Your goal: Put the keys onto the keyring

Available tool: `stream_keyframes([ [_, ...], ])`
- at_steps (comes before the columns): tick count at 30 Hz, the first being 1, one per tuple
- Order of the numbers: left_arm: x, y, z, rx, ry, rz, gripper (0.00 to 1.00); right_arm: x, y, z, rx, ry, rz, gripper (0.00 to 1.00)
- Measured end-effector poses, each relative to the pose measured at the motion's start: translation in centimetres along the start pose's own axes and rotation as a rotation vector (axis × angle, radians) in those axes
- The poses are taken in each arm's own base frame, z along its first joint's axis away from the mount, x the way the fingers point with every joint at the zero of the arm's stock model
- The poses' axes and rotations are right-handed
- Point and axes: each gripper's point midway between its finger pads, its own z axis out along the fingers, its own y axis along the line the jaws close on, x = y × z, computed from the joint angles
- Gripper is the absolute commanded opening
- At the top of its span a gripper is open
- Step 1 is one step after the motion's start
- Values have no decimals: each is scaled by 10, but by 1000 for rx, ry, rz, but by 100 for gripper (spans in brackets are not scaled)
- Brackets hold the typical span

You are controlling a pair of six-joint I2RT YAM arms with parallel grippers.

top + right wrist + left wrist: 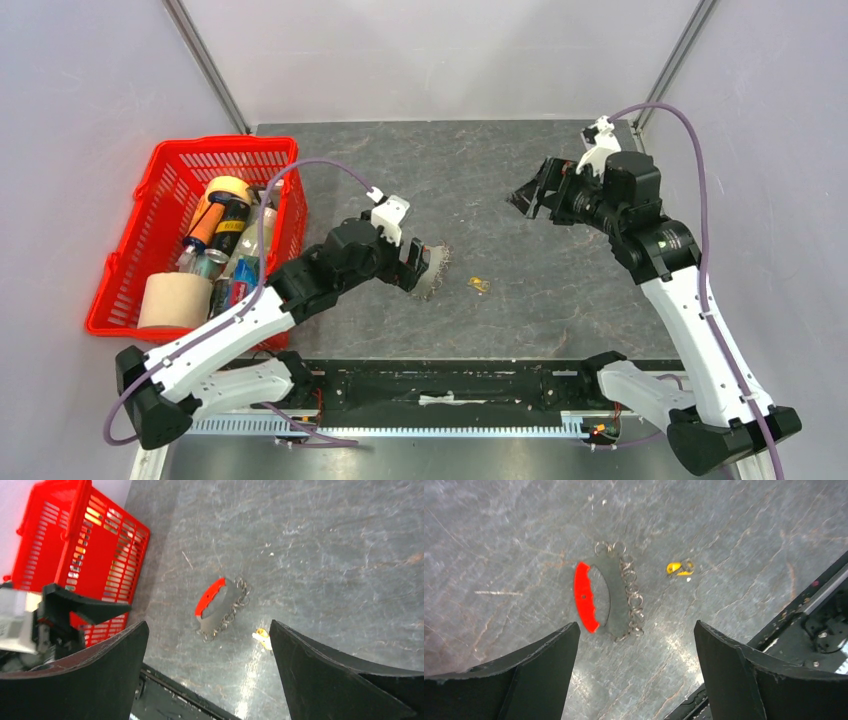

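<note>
Red keyring (585, 600) just ahead, between spread left fingers (524, 680) (right fingers (90, 680) likewise spread, well apart).

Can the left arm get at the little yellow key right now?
Probably yes: the left pincer hangs open above the keyring, and the yellow key lies bare beside it, nothing between.

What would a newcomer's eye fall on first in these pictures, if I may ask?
The bright red basket, packed full, at the left edge of the table stands out first. Mid-table lies the keyring, a red curved loop edged with silvery rings, right below the open left gripper. A small yellow key lies apart beside it.
</note>
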Motion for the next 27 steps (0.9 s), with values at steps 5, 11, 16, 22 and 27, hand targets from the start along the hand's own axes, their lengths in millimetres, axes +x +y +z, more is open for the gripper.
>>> stream_keyframes([
  [5,43,6,23,-35,114,-9,82,28,2,0,-7,82,-5,99],
  [11,86,16,38,-83,218,-16,69,62,-2,5,1,185,-5,99],
  [16,104,19,42,-89,235,-33,63,82,-1,8,-5,244,-13,99],
  [22,129,23,44,-100,272,-37,57,97,6,13,-27,300,-28,99],
  [27,134,23,52,-101,280,-36,52,121,5,24,-24,381,-35,95],
])
